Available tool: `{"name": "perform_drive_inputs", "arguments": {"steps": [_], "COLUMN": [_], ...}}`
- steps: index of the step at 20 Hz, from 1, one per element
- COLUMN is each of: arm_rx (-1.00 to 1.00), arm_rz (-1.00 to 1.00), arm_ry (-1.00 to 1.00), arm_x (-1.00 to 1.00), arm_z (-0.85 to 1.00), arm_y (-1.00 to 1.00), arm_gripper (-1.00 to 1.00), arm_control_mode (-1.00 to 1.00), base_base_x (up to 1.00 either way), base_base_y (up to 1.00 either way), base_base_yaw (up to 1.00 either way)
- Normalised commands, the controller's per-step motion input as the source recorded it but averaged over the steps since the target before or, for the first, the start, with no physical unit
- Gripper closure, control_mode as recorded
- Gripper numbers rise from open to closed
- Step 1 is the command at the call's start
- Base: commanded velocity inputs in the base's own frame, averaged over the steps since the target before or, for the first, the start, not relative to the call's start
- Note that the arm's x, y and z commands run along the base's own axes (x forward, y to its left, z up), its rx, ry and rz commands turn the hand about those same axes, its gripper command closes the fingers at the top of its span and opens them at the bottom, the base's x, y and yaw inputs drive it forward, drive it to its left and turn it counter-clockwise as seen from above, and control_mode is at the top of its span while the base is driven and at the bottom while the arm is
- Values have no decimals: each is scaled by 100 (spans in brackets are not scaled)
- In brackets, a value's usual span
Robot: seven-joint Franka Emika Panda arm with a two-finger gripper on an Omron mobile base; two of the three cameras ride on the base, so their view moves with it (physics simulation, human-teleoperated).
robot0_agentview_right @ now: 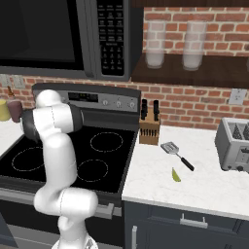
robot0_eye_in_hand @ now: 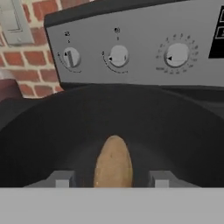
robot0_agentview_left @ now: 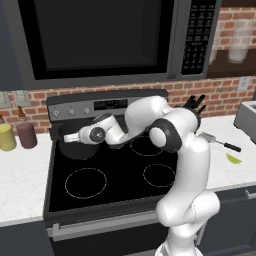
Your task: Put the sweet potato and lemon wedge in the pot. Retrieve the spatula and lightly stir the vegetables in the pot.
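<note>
In the hand view the small orange-brown sweet potato (robot0_eye_in_hand: 113,162) lies low in the middle of the frame, inside the round dark grey-black pot (robot0_eye_in_hand: 39,144), whose rim curves across the middle of the picture. The two fingers (robot0_eye_in_hand: 63,179) stand at the bottom, one on each side of the lump with a gap showing on both sides, so they are released and grasp nothing. Above the pot rim the grey stove panel with its three round knobs (robot0_eye_in_hand: 119,56) fills the top, with red brick and a wall switch at the upper left.

In the left base view the white arm reaches to the left of centre, its hand over the pot (robot0_agentview_left: 75,148) on the rear left burner of the black stove top (robot0_agentview_left: 120,175). On the white counter (robot0_agentview_left: 222,172) at the right lie the silver slotted spatula with its thin black handle (robot0_agentview_left: 218,141) and, just below it, the small yellow-green lemon wedge (robot0_agentview_left: 233,159), apart from each other

The right base view shows the spatula (robot0_agentview_right: 176,153) and lemon wedge (robot0_agentview_right: 175,175) right of centre, near a wooden knife block (robot0_agentview_right: 149,127)
</note>
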Motion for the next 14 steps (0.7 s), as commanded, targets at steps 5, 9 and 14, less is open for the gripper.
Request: {"name": "perform_drive_inputs", "arguments": {"steps": [5,9,14], "arm_rx": [2,6,7], "arm_rz": [-1,0,0], "arm_ry": [0,0,0], "arm_x": [8,0,-48], "arm_z": [55,84,93], "arm_y": [0,-3,-22], "arm_gripper": [-100,-100,-100], "arm_control_mode": [-100,-100,-100], "base_base_x": [0,0,0], "base_base_y": [0,0,0], "base_base_yaw": [0,0,0]}}
